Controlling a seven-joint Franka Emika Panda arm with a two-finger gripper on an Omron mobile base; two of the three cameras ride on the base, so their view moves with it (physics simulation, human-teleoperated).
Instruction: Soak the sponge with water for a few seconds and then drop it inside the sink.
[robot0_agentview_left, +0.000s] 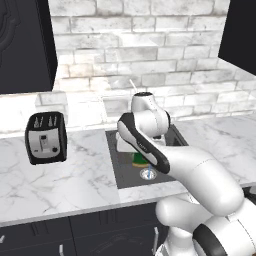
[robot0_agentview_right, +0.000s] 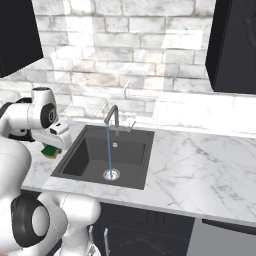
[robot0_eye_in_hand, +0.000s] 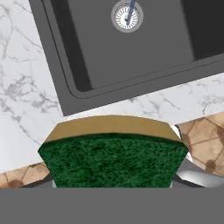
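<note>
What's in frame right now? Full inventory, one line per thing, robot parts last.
sponge: 1, yellow body with dark green scouring top, held in the end effector, above the counter edge at the sink's left front corner
water: 1 stream, pale blue, running from the tap down to the drain
sink: 1, dark grey, set in the counter
drain: 1, silver, round, in the sink floor
tap: 1, grey gooseneck, at the back rim of the sink
toaster: 1, black and silver, on the counter left of the sink
counter: 1, white marble, around the sink
wall: white brick, behind the counter
upper cabinets: 2, black, either side
arm: 1, white with dark joints
end effector: 1, shut on the sponge
</note>
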